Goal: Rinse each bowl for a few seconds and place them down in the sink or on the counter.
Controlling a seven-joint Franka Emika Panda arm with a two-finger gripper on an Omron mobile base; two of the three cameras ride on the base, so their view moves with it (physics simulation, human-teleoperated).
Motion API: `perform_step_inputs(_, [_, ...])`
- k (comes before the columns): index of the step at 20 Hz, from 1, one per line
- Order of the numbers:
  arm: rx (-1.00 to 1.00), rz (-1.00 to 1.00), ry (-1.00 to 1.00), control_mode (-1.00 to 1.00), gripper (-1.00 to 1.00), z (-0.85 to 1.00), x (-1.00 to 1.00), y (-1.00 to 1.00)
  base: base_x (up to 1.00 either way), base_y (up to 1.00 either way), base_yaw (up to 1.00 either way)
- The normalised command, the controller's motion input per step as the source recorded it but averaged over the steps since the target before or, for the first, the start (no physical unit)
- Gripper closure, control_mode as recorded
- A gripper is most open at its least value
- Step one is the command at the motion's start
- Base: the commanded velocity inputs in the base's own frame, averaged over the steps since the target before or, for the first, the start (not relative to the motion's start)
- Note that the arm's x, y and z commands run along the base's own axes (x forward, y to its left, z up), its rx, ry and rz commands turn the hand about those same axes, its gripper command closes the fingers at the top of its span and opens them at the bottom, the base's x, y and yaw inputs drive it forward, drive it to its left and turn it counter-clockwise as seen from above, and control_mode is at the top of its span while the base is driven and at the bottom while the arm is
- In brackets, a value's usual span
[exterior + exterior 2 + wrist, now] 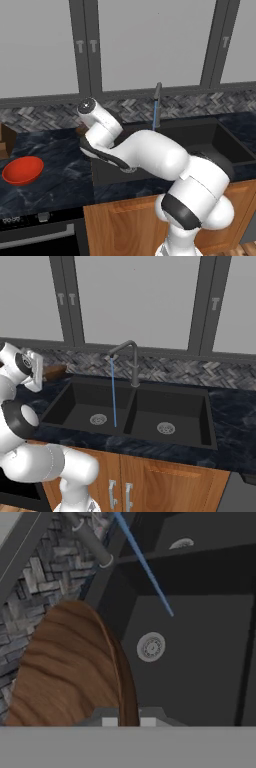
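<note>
Over the sink (200, 662), fingers (109, 722) pinch wooden bowl (70, 667).

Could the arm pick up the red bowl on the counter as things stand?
Probably not yet: the end effector is shut on the wooden bowl, though the red bowl sits unobstructed on the counter.

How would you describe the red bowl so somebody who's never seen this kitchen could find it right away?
Start at the black double sink under the windows, then follow the dark marbled counter toward the stove side. The red bowl sits upright there on its own near the counter's front edge. It is glossy bright red, unlike the wood-grained bowl in the gripper.
</note>
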Motion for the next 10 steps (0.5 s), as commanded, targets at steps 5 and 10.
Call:
perform_step_inputs(5, [0.04, 0.22, 0.01, -1.0, 1.0, -0.12, 0.09, 0.45, 0.0, 0.0, 0.0])
perform_step_inputs(10, [0.0, 0.23, 0.0, -1.0, 1.0, -0.24, 0.03, 0.43, 0.0, 0.0, 0.0])
